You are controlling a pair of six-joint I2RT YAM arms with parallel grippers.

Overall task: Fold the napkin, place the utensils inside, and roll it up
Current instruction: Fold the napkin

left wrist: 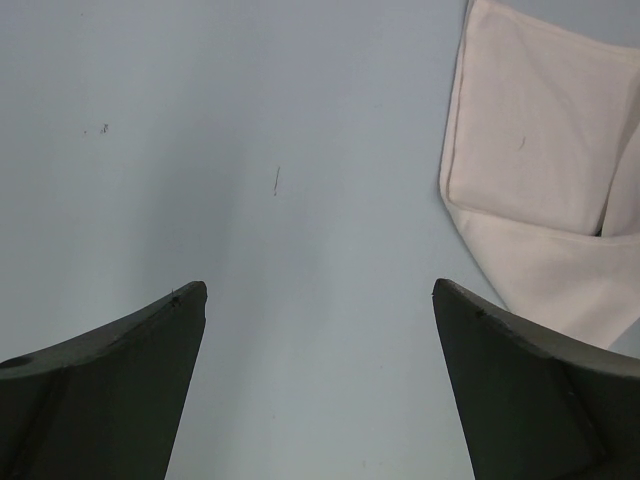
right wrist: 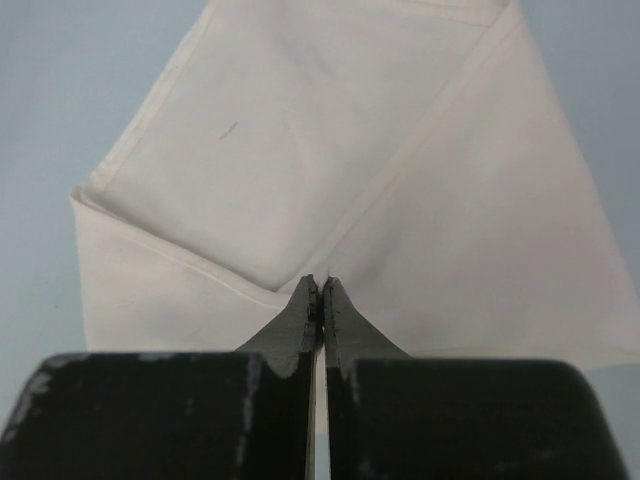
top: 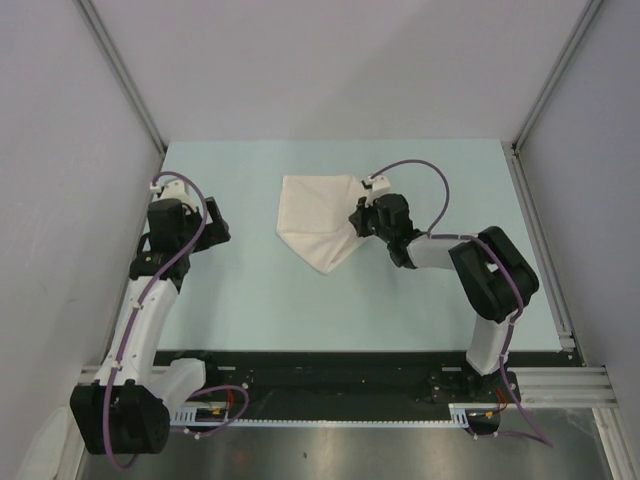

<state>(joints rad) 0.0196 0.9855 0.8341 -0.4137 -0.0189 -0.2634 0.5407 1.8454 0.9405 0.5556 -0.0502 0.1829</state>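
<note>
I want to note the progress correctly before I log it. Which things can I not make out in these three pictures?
- Knife: in no view; under the napkin or outside the pictures, I cannot tell.
- Right gripper: shut over the napkin; in the right wrist view its own fingers hide whether cloth is pinched.
- Napkin's right edge: cut off in the left wrist view, covered by the right arm in the top view.

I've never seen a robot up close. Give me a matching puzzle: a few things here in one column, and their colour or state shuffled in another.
Things:
1. left tool
2. right tool
3. napkin
4. table

Descriptions:
A. pale blue
B. cream, partly folded
C. wide open, nothing in it
D. shut on a corner of the cloth

Pairs: 1-C, 2-D, 3-B, 4-A
</note>
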